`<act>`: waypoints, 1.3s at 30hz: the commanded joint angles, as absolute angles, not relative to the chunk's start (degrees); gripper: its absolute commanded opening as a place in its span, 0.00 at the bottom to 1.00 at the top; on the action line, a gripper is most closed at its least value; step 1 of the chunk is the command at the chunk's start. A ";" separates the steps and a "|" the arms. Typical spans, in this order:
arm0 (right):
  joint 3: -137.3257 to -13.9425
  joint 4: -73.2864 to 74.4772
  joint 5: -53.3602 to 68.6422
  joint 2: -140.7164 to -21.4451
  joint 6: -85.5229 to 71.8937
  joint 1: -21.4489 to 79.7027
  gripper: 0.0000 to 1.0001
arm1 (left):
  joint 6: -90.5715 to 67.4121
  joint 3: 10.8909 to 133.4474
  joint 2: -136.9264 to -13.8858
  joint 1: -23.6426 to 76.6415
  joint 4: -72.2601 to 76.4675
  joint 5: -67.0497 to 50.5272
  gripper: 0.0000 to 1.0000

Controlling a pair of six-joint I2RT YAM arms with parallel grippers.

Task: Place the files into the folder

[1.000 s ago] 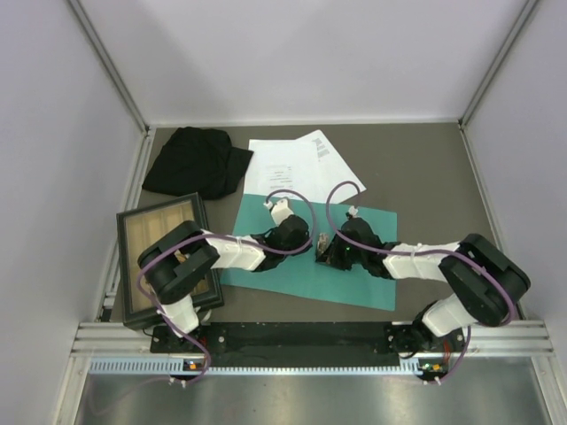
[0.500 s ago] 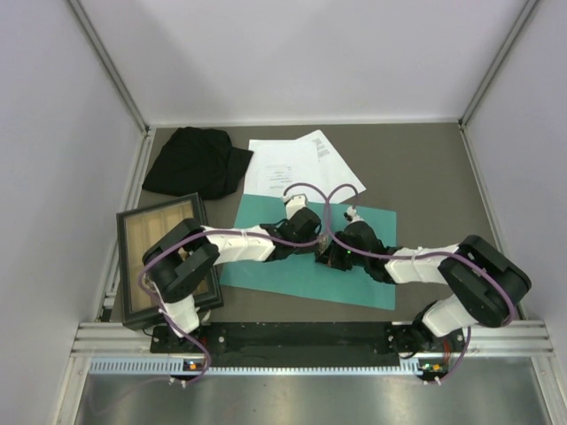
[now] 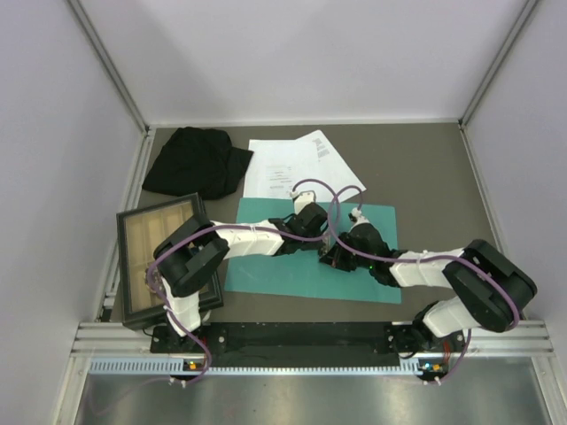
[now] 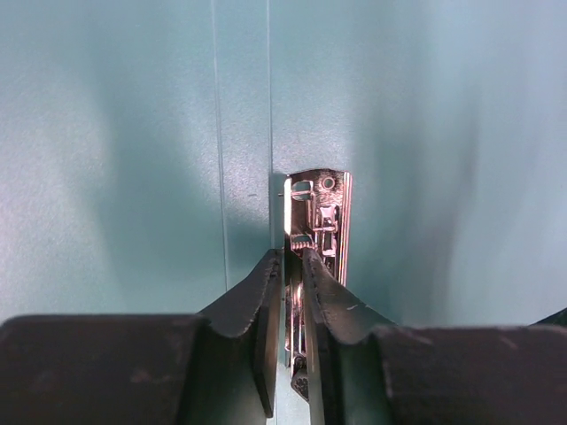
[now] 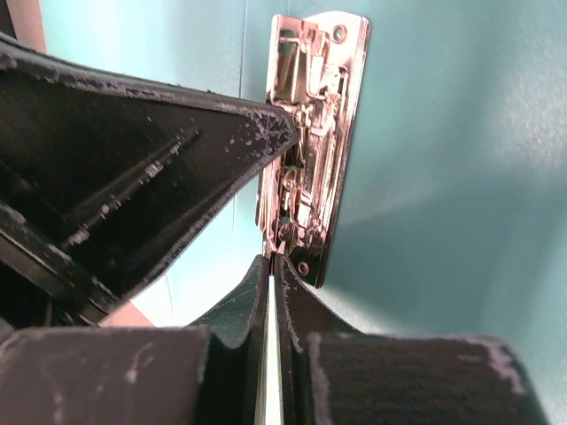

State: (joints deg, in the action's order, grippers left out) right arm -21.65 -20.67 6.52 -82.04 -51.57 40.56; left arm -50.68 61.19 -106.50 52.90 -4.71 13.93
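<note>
teal card folder (image 3: 266,270) lies flat and open on the table (image 3: 425,168), near the middle of its near edge, with its left edge just beside the dark-framed wooden tray (image 3: 124,257). a bright metal clip (image 4: 319,208) is fixed along the folder's centre fold. white files (image 3: 283,168) lie overlapped on the table just beyond the folder's far edge, outside the folder; their exact count cannot be told from above. a black cloth (image 3: 195,161) sits bunched at the far left corner, touching the left edge of the files.

left gripper (image 4: 294,252) is over the folder's centre, its fingers drawn close on either side of a thin upright part of the clip but not yet gripping it. right gripper (image 5: 273,258) meets it from the right, fingers pressed together with nothing seen between them, tips at the near end of the clip. from the right wrist view one black finger (image 5: 151,150) of the left gripper crosses the frame and reaches the clip's side. both arms lie low over the folder, wrists nearly touching above the fold
</note>
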 commanded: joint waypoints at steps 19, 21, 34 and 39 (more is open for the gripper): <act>-15.12 -10.99 10.99 -85.78 -46.67 39.02 0.00 | -51.33 55.81 -106.52 47.02 0.71 11.60 0.29; -15.12 -10.90 10.90 -85.78 -46.84 39.02 0.00 | -51.15 56.16 -106.96 46.93 0.97 11.95 0.28; -17.58 -8.18 11.51 -84.20 -46.67 38.67 0.00 | -47.03 61.17 -111.80 48.34 -3.16 10.46 0.20; -18.98 -5.45 12.39 -80.60 -46.50 37.27 0.00 | -47.11 59.95 -112.32 49.13 -4.66 11.25 0.13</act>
State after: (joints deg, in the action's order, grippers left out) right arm -20.03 -19.99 13.72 -80.95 -49.89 38.37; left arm -49.01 61.43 -108.90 48.42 2.55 8.84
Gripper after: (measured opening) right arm 0.003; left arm 0.157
